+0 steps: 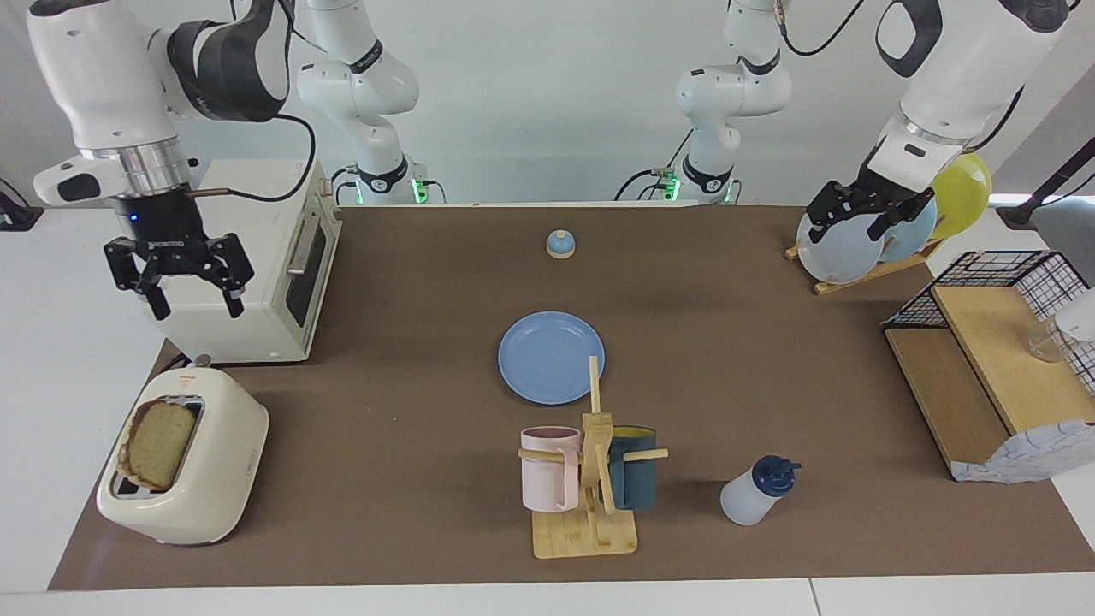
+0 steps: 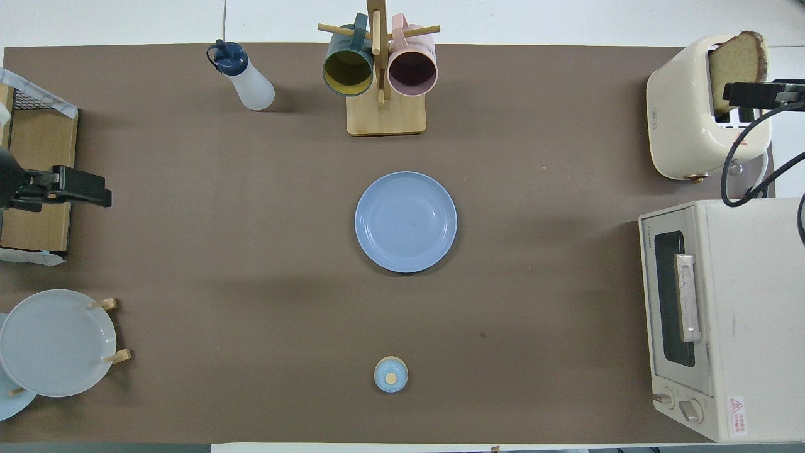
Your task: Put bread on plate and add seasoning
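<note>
Up by the toaster [image 1: 184,466], I have the right gripper [image 1: 178,287] spread wide and empty, since the bread [image 1: 157,443] stands upright in its slot for a pinch from above. The plate [image 1: 551,356] lies bare mid-table, nearer the robots than the seasoning [image 1: 756,491], and the left gripper [image 1: 864,221] waits open and empty by the wooden crate.

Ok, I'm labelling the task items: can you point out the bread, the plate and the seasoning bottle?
bread [image 1: 158,445]: facing view, middle of the slice's face, standing in the toaster.
plate [image 2: 405,221]: overhead view, its bare centre.
seasoning bottle [image 1: 748,500]: facing view, on its white body.
</note>
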